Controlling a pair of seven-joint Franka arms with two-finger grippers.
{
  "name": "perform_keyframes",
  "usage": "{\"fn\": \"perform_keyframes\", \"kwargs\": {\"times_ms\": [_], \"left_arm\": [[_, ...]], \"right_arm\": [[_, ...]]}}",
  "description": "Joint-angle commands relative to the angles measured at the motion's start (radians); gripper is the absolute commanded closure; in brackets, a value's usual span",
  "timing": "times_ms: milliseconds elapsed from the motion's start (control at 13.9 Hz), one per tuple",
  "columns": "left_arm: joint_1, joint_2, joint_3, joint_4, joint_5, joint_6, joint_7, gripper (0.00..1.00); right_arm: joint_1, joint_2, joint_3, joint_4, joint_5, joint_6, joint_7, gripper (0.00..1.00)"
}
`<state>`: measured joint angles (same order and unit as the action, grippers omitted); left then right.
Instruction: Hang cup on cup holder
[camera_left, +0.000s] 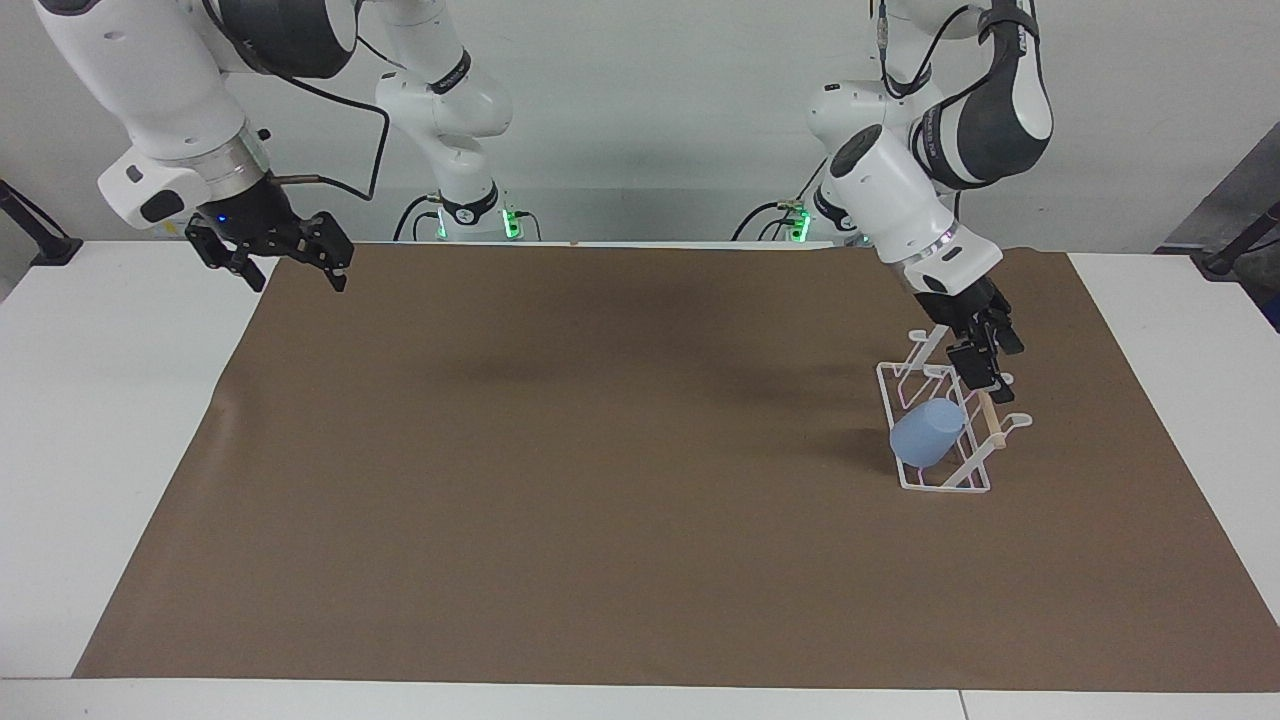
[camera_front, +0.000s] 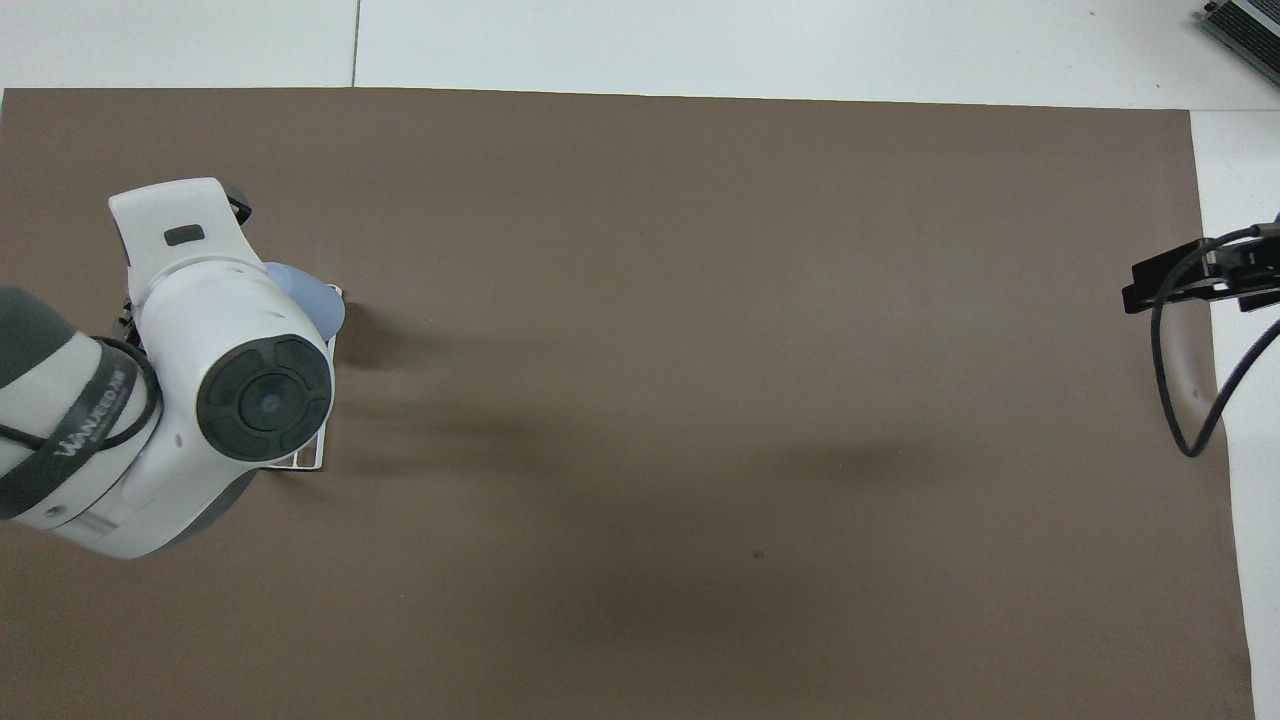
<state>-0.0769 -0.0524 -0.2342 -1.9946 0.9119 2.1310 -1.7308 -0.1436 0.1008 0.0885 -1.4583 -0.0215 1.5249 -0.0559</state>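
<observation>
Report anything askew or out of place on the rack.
The cup sits tilted on the cup holder, leaning toward the table's middle rather than squarely on a prong. The left gripper hangs over the rack, jaws open, clear of it. The right gripper waits, open.

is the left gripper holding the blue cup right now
No: the left gripper hangs open above the cup holder, apart from the cup resting tilted in it.
</observation>
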Motion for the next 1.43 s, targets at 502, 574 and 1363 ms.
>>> {"fn": "perform_keyframes", "kwargs": {"times_ms": [502,574,1363], "left_arm": [[0.043,-0.058,0.022,0.307,-0.74,-0.308,1.184,0.0],[0.045,-0.055,0.024,0.321,-0.766,-0.336,1.279,0.0],[-0.044,-0.012,0.291,0.464,-0.967,-0.618,1.809,0.0]], "right_arm": [[0.078,-0.085,-0.102,-0.145,0.002,0.08,-0.015,0.0],[0.078,-0.085,-0.102,-0.145,0.002,0.081,-0.015,0.0],[0.088,-0.093,-0.082,-0.132,0.084,0.087,-0.022,0.0]]}}
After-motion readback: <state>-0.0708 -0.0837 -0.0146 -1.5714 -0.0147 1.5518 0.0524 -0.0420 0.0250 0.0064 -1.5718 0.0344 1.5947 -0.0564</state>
